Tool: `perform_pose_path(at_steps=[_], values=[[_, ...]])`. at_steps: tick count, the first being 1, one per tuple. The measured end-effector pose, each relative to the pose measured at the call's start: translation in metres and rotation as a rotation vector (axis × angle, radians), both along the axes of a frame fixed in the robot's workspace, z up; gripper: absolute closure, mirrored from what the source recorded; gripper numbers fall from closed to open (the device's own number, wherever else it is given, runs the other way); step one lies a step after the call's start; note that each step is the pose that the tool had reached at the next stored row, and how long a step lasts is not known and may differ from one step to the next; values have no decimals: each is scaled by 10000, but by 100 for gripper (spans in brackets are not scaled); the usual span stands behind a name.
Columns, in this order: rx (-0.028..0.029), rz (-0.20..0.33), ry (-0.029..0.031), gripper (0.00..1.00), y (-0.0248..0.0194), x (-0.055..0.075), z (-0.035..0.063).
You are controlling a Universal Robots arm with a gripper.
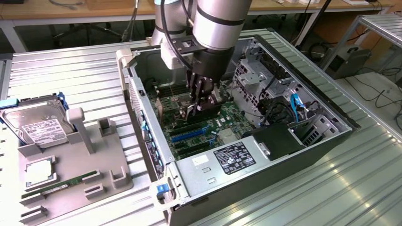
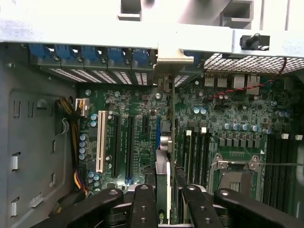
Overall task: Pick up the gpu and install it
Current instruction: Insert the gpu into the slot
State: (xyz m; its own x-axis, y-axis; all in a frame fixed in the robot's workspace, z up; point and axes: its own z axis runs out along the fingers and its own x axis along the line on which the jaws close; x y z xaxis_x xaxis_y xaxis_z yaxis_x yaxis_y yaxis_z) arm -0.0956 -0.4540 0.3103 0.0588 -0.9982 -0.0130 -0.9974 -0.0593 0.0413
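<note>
A: While the arm point(image 1: 217, 19) reaches down into the open case point(image 1: 326, 136), where is the gpu?

B: Inside the case, clamped in the pincer point(image 1: 199, 104). In the wrist view the gpu point(image 2: 163, 183) stands on edge between the black fingers point(image 2: 142, 204), and the pincer point(image 2: 164, 209) grips it from both sides.

A: So the fingers are neither wide apart nor fully together?

B: Right, they are closed on the card. Its thin edge runs away from the camera toward the rear wall of the case.

A: What lies under it?

B: The green motherboard point(image 2: 228, 123). The card sits over the slot area, just beside the black slots point(image 2: 115, 145) and the white slot point(image 2: 100, 141). Whether its lower edge touches a slot, I cannot tell.

A: And its bracket?

B: A silvery bracket point(image 2: 172, 61) shows at the rear wall, in line with the card, next to the row of blue clips point(image 2: 90, 53).

A: Anything outside the case?

B: On the tabletop point(image 1: 63, 70), at the exterior view's left, a grey holder point(image 1: 82, 141) carries a hard drive point(image 1: 37, 125), a chip point(image 1: 39, 173) and a green memory stick point(image 1: 60, 186), all well apart from the pincer.
</note>
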Motion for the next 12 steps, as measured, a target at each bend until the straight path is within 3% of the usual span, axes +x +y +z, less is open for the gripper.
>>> perform_pose_path(at_steps=[4,8,9,10,12], values=[[1,0,-1,74,-52,10,-77],[4,-15,0,74,-58,10,-154],[8,-505,1,74,-52,10,-243],[9,-507,-3,74,-52,-46,-275],[12,-507,-69,74,-52,-70,-354]])
